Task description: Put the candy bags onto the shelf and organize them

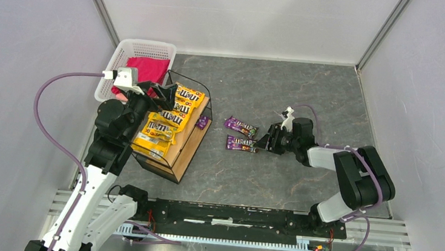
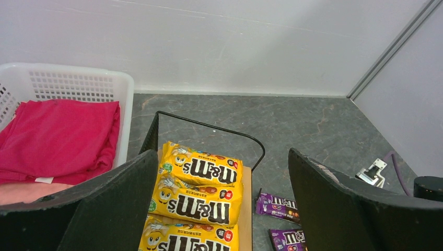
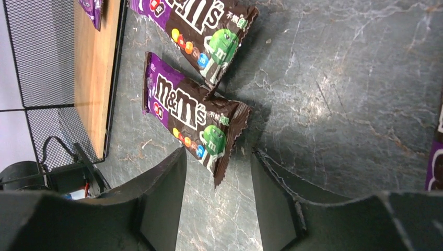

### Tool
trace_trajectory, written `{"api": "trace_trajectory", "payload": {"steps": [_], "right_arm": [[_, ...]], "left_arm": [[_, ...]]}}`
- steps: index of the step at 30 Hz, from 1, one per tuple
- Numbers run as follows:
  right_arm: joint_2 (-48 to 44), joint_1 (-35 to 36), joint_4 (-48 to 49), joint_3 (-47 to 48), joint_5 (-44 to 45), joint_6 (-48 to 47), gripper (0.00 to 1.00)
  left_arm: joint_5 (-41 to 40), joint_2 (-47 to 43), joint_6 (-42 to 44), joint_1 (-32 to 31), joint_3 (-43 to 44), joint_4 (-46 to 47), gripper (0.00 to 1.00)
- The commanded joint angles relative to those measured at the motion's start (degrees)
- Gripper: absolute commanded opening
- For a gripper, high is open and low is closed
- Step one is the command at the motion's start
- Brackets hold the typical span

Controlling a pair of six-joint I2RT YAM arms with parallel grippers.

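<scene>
One purple M&M's packet (image 3: pixel 190 112) lies flat on the surface (image 3: pixel 339 104), long axis pointing from the shelf (image 3: pixel 94 68) toward my right tool (image 3: pixel 218 157), fingers (image 3: pixel 162 198) apart around its crimped end.

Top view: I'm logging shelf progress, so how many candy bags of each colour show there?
Yellow bags: 5, overlapping on the shelf
Purple bags: 3 (1 on the shelf, 2 on the table)
Total: 8
</scene>
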Motion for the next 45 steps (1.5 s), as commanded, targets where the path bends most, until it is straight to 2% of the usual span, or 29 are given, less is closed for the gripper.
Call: {"api": "trace_trajectory", "payload": {"steps": [1, 6, 10, 15, 19, 21, 27, 33, 40, 45], "right_arm": [[2.6, -0.3, 7.5, 0.3, -2.2, 3.1, 0.53], [4.9, -0.2, 14.0, -1.8, -2.5, 7.2, 0.42], [6.2, -0.2, 18.2, -3.2, -2.6, 10.1, 0.38], [6.3, 0.1, 23.9, -5.8, -3.4, 14.1, 0.23], [5.1, 0.9, 28.0, -8.2, -2.4, 16.5, 0.06], [4.4, 1.7, 30.3, -9.3, -1.9, 18.1, 0.0], [0.1, 5.1, 36.6, -11.8, -0.5, 24.4, 0.0], [-4.4, 12.3, 36.4, -9.4, 6.5, 28.5, 0.0], [0.8, 22.3, 40.3, -1.3, 14.1, 33.5, 0.0], [5.4, 25.3, 43.3, 4.5, 16.9, 35.7, 0.0]], "left_arm": [[0.9, -0.1, 0.9, -0.2, 1.3, 0.6, 1.0], [0.9, 0.1, 0.8, -0.2, 1.2, 0.6, 1.0], [1.1, 0.2, 0.7, -0.2, 1.2, 0.6, 1.0], [1.2, 0.9, -0.5, -0.2, 1.3, 1.5, 1.0], [1.3, 2.4, -3.6, -0.2, 3.9, 1.8, 1.0], [2.2, 3.3, -5.7, -0.2, 5.7, 2.6, 1.0], [4.6, 8.5, -9.7, -0.2, 13.3, 4.2, 1.0], [3.6, 14.8, -10.0, -0.2, 20.7, 6.9, 1.0], [3.2, 15.8, -7.3, -0.2, 17.7, 10.6, 1.0], [2.6, 14.0, -4.5, 0.1, 14.7, 10.9, 1.0]]}}
